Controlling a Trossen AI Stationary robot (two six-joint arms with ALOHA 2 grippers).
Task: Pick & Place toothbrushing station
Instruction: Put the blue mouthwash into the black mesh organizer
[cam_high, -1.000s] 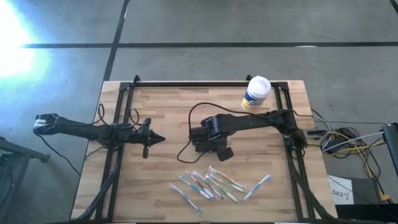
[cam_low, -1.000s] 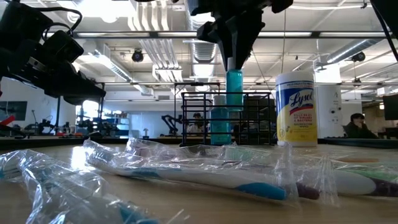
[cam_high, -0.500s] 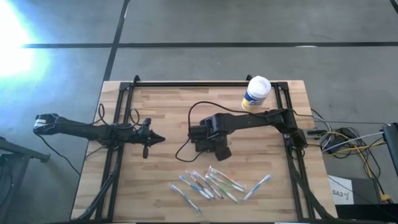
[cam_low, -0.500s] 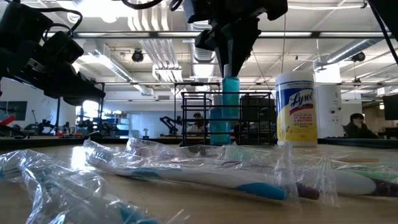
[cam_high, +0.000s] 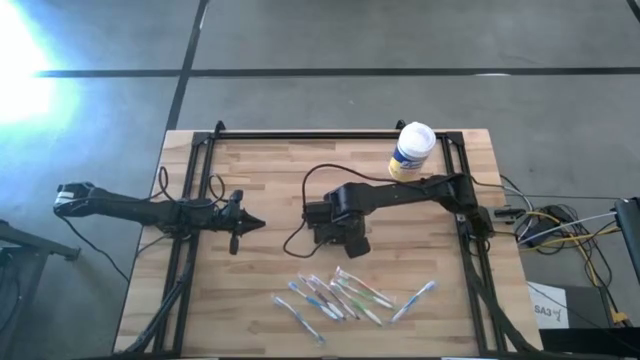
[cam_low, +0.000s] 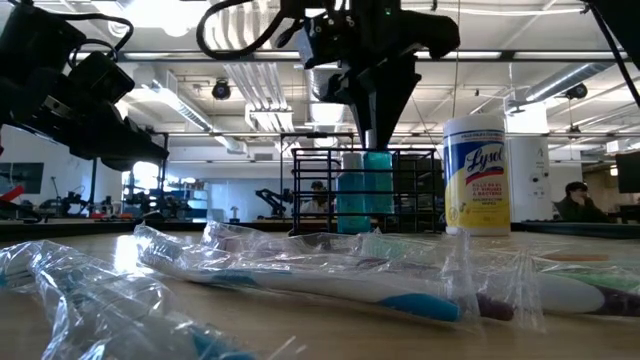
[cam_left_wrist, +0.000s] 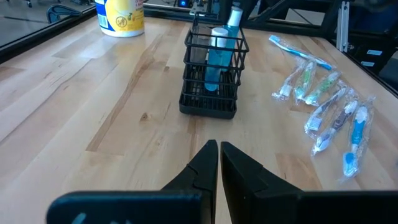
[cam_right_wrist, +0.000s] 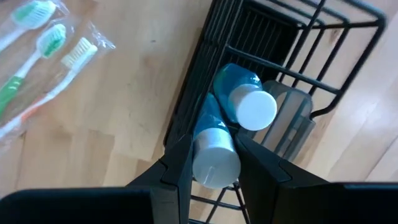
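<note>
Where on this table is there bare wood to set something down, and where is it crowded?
Free: the wood between the left claw and the black holder, and the back strip left of the wipes canister. Crowded: the front, with wrapped toothbrushes, and at the holder under the right claw.

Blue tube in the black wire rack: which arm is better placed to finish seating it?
Right. The right gripper is directly above the black wire rack, fingers closed on the blue tube, lowering it beside a second tube. The left gripper is shut, off at the table's left side.
</note>
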